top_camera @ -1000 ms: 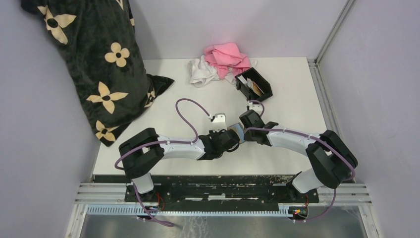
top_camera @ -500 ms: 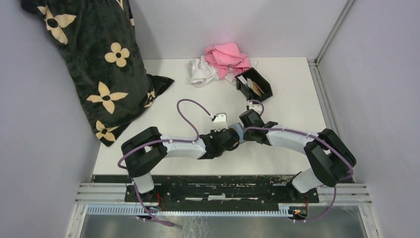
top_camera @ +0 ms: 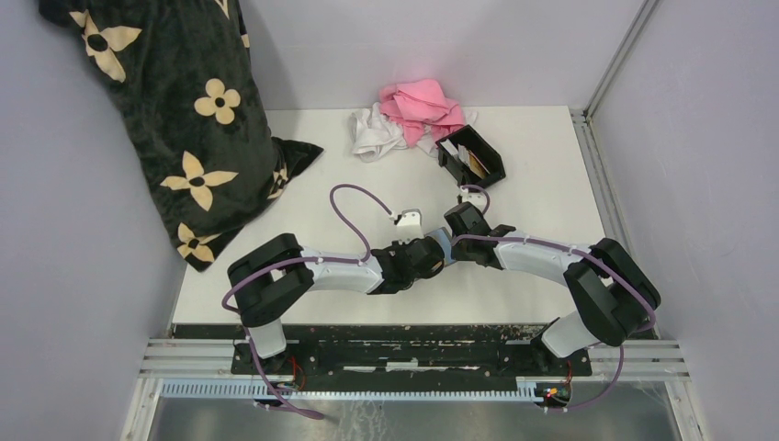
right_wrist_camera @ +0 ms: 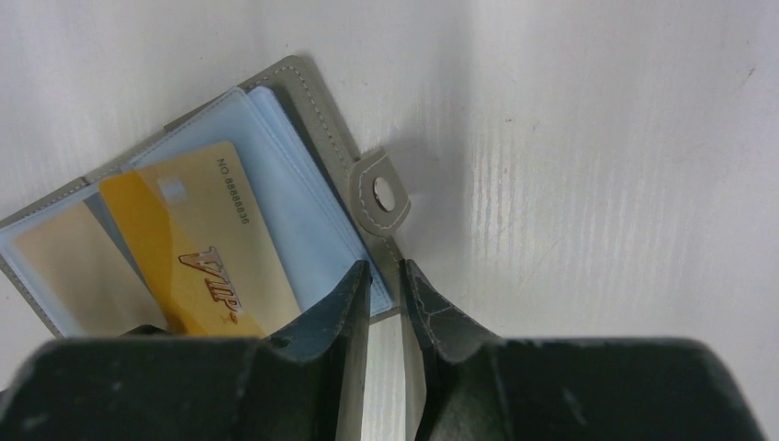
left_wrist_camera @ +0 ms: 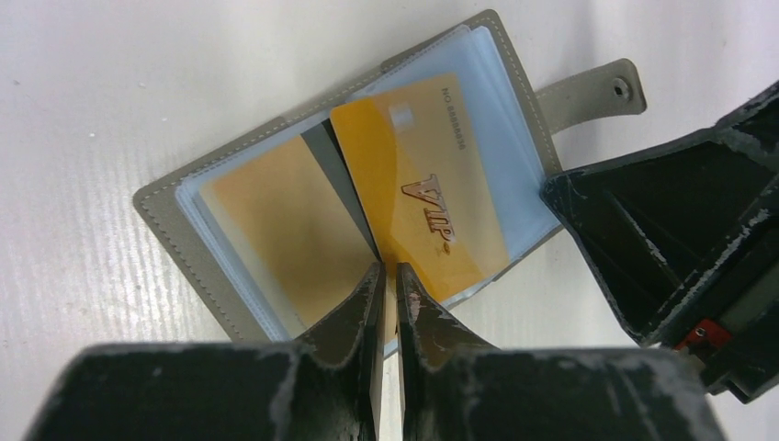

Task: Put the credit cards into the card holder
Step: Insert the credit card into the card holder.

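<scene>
The task looks partly done. The card holder (top_camera: 485, 166) stands on the bench (top_camera: 542, 207) beyond the wallet (left_wrist_camera: 501, 129), and a white card (top_camera: 450, 147) and a tan card (top_camera: 472, 161) show inside it.

At least two cards remain at the wallet. The orange card (left_wrist_camera: 418, 193) sticks partway out of a clear sleeve. A paler tan one (left_wrist_camera: 266, 216) lies fully sleeved on the wallet's other leaf.

The left tool (left_wrist_camera: 387, 292) is pressed together on the orange card's near corner. The right tool (right_wrist_camera: 384, 294) is partly open at the wallet's grey edge near the snap tab (right_wrist_camera: 386, 197), not pinning it.

Room is tight at the wallet, where the two tools nearly meet. From the wallet to the holder the bench is bare. The pink cloth (top_camera: 420, 103) and the white cloth (top_camera: 375, 134) crowd the holder's far side. The holder's narrow mouth and slanted walls will need the card edge-on.
</scene>
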